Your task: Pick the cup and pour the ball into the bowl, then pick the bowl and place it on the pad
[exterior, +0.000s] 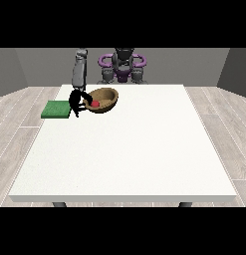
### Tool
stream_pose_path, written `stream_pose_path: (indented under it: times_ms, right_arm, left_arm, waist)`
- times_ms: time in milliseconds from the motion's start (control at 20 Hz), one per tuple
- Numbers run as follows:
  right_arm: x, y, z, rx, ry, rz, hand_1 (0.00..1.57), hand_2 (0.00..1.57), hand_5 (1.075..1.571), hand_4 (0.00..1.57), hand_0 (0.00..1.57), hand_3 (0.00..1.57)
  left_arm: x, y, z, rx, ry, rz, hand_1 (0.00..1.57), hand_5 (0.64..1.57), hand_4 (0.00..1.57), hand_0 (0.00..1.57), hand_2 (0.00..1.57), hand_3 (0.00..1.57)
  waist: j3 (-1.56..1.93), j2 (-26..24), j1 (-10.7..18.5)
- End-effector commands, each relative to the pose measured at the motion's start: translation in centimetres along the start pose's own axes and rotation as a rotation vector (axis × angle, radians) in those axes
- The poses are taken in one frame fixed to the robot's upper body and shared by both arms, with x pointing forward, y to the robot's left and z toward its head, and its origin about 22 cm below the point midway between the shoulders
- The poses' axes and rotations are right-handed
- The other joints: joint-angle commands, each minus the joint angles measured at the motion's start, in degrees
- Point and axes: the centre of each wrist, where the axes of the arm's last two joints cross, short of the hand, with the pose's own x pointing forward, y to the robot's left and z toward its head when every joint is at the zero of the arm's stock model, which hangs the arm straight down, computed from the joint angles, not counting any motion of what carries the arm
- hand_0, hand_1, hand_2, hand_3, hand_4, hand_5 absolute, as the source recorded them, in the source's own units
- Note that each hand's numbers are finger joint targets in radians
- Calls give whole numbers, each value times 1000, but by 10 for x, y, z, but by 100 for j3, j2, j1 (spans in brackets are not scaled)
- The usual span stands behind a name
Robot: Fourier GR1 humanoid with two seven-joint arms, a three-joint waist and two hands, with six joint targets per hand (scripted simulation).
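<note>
Bowl (105, 99): tilted, opening toward the green pad (56, 109) beside it, red ball (95, 103) inside.
Hand (76, 101) at view's left: fingers curled over bowl's rim.
Counter (129, 149): white.

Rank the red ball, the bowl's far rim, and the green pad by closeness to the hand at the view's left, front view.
From the hand:
1. Red ball, just right of the fingers, inside the bowl.
2. Green pad, to its left.
3. Bowl's far rim, farthest right.

A bare test room; grey walls (40, 64), wood-plank floor (20, 124) (one white table (124, 149)).
</note>
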Motion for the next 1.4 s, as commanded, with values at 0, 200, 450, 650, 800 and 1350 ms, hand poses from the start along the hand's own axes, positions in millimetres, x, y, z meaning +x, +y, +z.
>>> stream_pose_path:
  times_ms: [0,200,450,650,800,1350]
  right_arm:
    - [9,-55,-8,-103,191,242,1571,1571,1545,1000,1571,1175]
    - [57,-59,-37,-57,219,294,1571,1571,1558,1044,1571,1025]
    - [113,-79,-59,-16,255,395,1571,1571,1563,1050,1571,724]
    - [161,-111,-77,-47,200,321,1571,1571,1566,1081,1571,674]
    - [171,-125,-79,-44,174,320,1571,1571,1564,1094,1571,585]
    - [160,-116,-81,-56,161,219,1571,1571,1566,1069,1571,453]
  left_arm:
    - [-16,13,10,18,72,-6,0,1526,1192,0,0,0]
    - [-33,35,23,97,109,3,0,1539,1199,0,0,0]
    - [-78,44,57,134,183,-38,0,1540,1203,0,0,0]
    - [-53,61,50,143,128,-19,0,1545,1201,0,0,0]
    - [-46,60,46,154,87,-36,0,1543,1205,0,0,0]
    - [-44,86,61,175,40,-61,0,1553,1212,0,0,0]
  waist:
    - [51,-284,-237]
    - [56,-445,-714]
    - [65,-805,-977]
    - [80,-421,-994]
    - [82,-260,-1000]
    - [83,125,-947]
